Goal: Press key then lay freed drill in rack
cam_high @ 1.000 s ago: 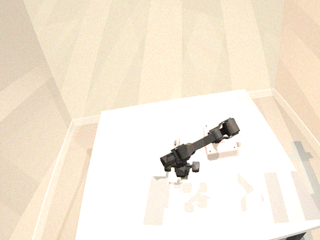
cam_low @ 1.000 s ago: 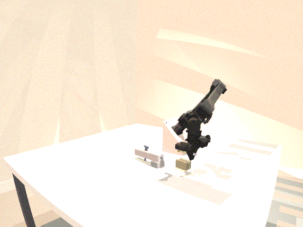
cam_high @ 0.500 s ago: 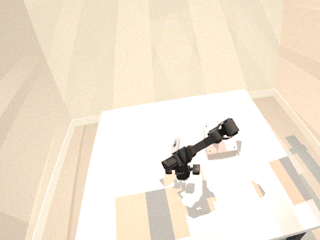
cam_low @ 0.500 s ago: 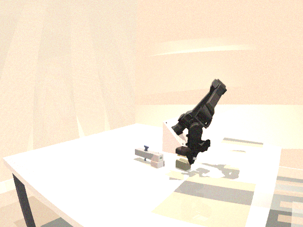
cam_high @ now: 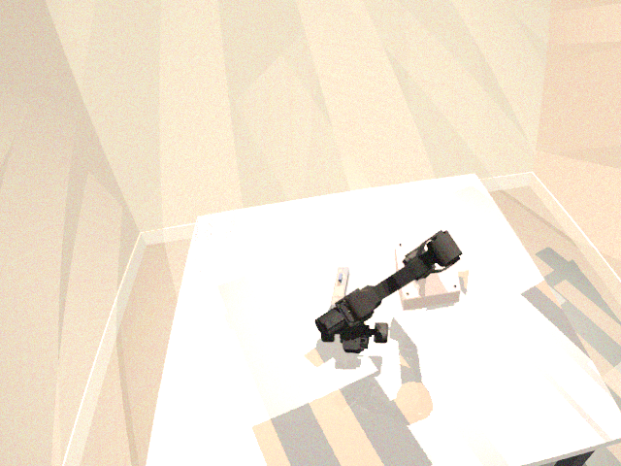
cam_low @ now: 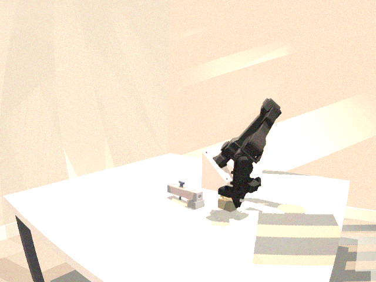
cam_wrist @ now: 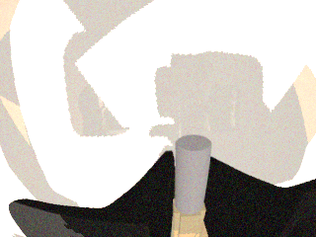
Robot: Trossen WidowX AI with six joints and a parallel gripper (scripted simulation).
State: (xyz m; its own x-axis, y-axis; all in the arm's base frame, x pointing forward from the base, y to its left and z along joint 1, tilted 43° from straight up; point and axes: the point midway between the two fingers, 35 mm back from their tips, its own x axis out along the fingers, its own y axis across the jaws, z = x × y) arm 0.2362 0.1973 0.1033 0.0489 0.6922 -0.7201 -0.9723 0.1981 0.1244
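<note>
The grey cylindrical drill [cam_wrist: 193,178] with a beige end is between the black fingers in the wrist view. My gripper [cam_high: 355,346] [cam_low: 238,204] [cam_wrist: 181,157] is shut on it, low over the table. A small olive-tan block, perhaps the rack [cam_low: 225,204], stands right by the fingertips in the exterior view; the arm hides it in the top view. The blue key [cam_high: 340,277] [cam_low: 181,184] stands upright in the pale grey fixture [cam_high: 339,291] [cam_low: 185,192], apart from the gripper. Whether the drill touches the block is hidden.
A pale box [cam_high: 430,301] [cam_low: 210,178] with dark dots at its corners stands by the upper arm. The white table [cam_high: 280,241] [cam_low: 121,218] carries patchy light and shadow. Its front edge shows a dark leg [cam_low: 29,245] below in the exterior view.
</note>
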